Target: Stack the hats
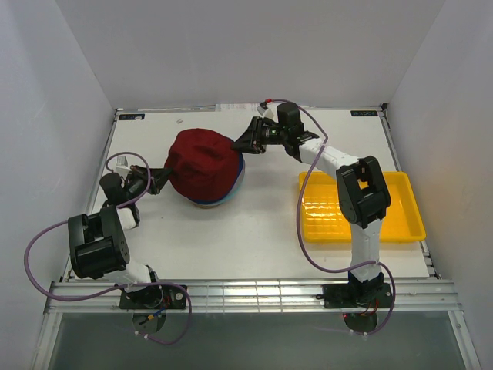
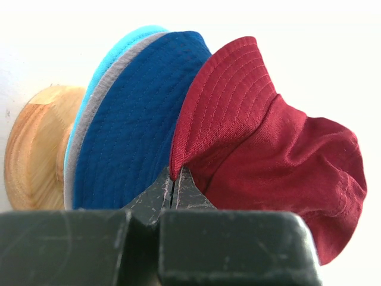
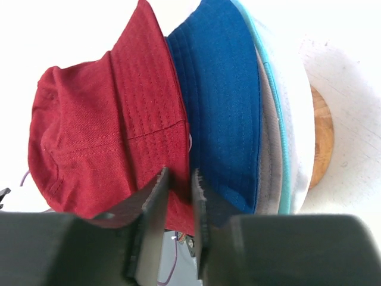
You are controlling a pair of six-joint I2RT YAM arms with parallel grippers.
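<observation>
Left gripper (image 2: 172, 186) tight on red hat (image 2: 268, 155) brim, right gripper (image 3: 180, 179) ajar astride it; white-walled table (image 1: 254, 231).

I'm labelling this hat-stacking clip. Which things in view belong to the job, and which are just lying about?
Belong to the job:
dark red fabric bucket hat
royal blue fabric bucket hat
grey fabric bucket hat
teal fabric bucket hat

Just there:
round wooden stand, under the hats
yellow plastic tray

Hats (image 1: 202, 166) (stacked) left of tray (image 1: 402, 210)
</observation>
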